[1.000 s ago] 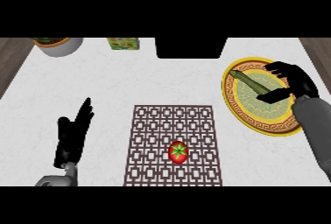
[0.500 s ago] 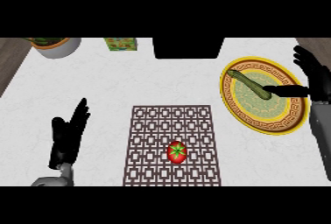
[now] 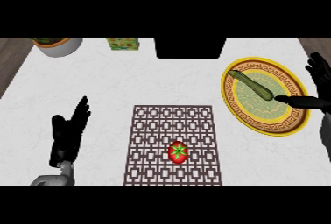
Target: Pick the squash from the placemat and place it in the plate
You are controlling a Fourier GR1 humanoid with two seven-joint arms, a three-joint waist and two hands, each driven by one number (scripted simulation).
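Observation:
A long green squash lies inside the yellow-rimmed plate at the right of the counter. My right hand is at the plate's right edge, fingers spread and open, its thumb reaching onto the plate just short of the squash's near end. Nothing is held in it. The brown lattice placemat lies in the middle of the counter. At the lower left my left hand rests open with fingers up.
A red tomato sits on the placemat's lower half. A grey bowl stands at the back left, a green box beside it, and a dark block at the back centre.
My right hand has let go of the squash, opened, and drawn back to the right off the plate. The squash stays lying in the plate. The left hand has barely moved.

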